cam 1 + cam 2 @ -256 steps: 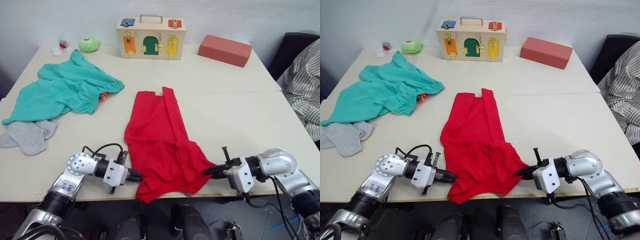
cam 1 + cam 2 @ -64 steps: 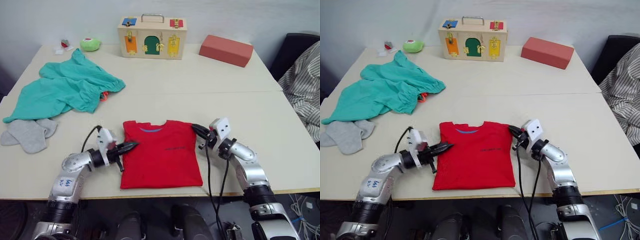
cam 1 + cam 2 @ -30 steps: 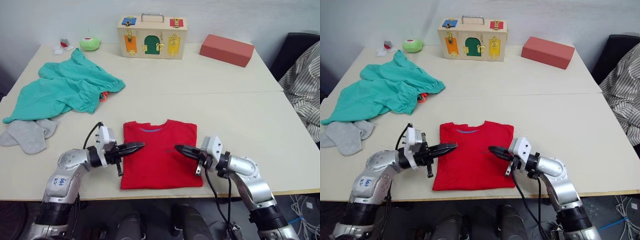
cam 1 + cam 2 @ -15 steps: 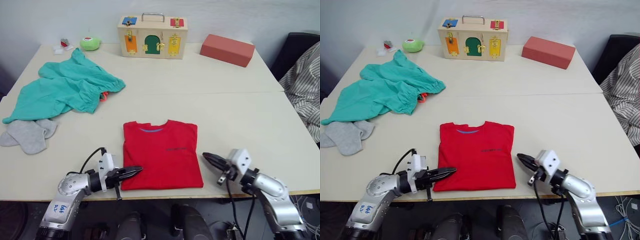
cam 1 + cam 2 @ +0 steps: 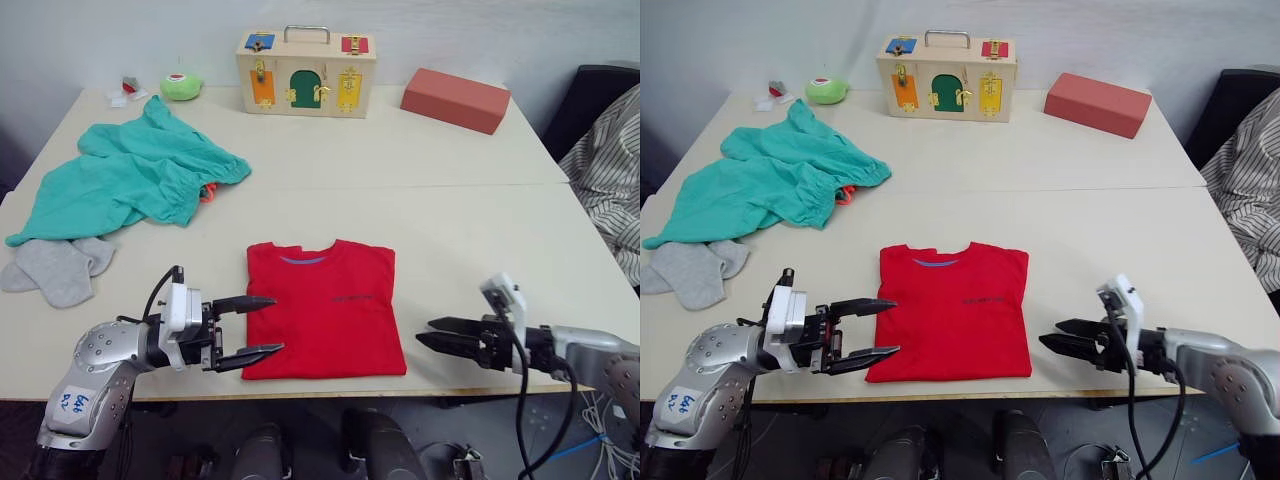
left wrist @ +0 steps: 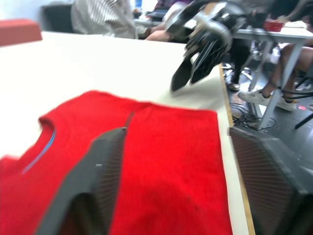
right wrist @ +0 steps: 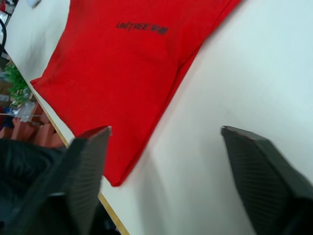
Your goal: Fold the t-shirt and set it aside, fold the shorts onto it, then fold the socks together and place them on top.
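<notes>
You are looking at the t-shirt point(image 5: 322, 309) lying folded into a flat rectangle at the lower centre of the frame, near the front edge of the table point(image 5: 470, 215). Its collar is facing the far side, showing blue inside, and a small dark chest mark is showing right of centre.

The left gripper point(image 5: 258, 326) is hovering at the lower left of the frame, beside the t-shirt's left edge. Its fingers are spread wide, one tip sitting over the left edge of the red cloth and the other at the near-left corner. Neither tip is touching the cloth. It is holding nothing.

The right gripper point(image 5: 436, 333) is hovering at the lower right of the frame, just right of the t-shirt's near-right corner and apart from it. Its fingers are spread and are holding nothing. In the right wrist view, bare table is showing between the two fingers.

The shorts point(image 5: 130, 178) are lying crumpled at the upper left of the frame, with orange trim showing at their right edge. The socks point(image 5: 55, 269) are lying just below the shorts at the left edge of the frame, overlapping each other.
</notes>
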You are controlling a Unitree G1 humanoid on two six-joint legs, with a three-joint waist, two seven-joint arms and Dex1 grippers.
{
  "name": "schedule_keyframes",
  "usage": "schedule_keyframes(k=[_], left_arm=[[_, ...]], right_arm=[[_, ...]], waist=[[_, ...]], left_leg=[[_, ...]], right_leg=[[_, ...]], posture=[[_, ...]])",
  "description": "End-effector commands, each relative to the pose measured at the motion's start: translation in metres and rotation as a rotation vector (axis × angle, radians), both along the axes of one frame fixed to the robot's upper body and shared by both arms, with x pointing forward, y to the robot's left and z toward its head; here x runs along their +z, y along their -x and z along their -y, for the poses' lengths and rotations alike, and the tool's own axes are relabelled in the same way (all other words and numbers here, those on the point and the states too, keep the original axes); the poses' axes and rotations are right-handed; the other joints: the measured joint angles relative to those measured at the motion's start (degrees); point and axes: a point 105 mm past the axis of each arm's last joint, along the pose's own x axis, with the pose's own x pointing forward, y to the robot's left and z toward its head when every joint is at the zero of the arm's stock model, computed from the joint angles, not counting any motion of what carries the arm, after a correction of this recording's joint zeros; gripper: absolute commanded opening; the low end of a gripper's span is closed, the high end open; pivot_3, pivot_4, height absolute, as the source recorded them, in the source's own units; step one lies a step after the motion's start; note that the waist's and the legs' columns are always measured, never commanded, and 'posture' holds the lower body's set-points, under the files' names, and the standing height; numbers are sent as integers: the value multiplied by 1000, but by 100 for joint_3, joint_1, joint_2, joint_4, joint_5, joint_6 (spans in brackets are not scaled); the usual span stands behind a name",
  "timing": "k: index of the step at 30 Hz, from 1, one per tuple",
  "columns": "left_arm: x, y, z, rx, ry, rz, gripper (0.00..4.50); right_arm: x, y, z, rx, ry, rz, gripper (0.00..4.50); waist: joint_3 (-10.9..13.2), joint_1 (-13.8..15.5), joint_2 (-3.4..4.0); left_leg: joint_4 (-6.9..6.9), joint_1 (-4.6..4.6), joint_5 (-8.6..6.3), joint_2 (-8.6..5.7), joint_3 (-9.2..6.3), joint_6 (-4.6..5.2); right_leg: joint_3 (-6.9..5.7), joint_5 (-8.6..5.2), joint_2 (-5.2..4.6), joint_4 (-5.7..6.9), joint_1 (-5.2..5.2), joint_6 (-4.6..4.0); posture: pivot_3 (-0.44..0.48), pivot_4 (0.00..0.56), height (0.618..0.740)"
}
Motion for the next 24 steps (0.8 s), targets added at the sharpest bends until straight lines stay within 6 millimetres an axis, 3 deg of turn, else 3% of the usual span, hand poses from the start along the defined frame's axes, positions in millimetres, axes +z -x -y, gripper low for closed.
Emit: schedule_keyframes(k=[1,3,6,15,18,24], left_arm=[[4,5,1,-51,-1,2,4297],[4,5,-1,-51,-10,0,4333],[4,5,-2,-55,-28,19,4333],[0,0,-4,-38,-41,52,4333],[-1,-3,-3,-36,-36,54,4333],[-1,-9,-5,-18,-31,59,4333]], right_arm=[[-12,0,-21,68,26,-60,4498],[-14,-5,-28,68,26,-66,4117],[-15,-16,-37,34,5,-67,3102],[-18,-18,-29,28,36,-62,15],[-10,-18,-12,-6,45,-31,15],[11,-17,61,-140,154,45,15]], waist=[[0,-2,-1],[-1,11,-4],[-5,3,-9],[-5,10,-10],[-5,27,-10],[0,186,-2]], left_leg=[[0,-1,1,2,1,-1],[0,0,1,2,0,-2],[1,-1,4,2,0,-7],[0,-8,7,2,0,-16],[1,-8,-1,-1,0,-2],[3,-22,-5,-10,-1,8]], right_leg=[[0,0,4,0,0,0],[-4,0,4,-1,1,0],[-4,0,3,-1,2,1],[-5,1,2,-4,-1,2],[-5,3,-2,-7,1,5],[-12,8,-7,-29,-1,14]], posture=[[0,150,740],[0,150,740],[0,150,740],[0,150,740],[0,150,740],[0,150,740]])
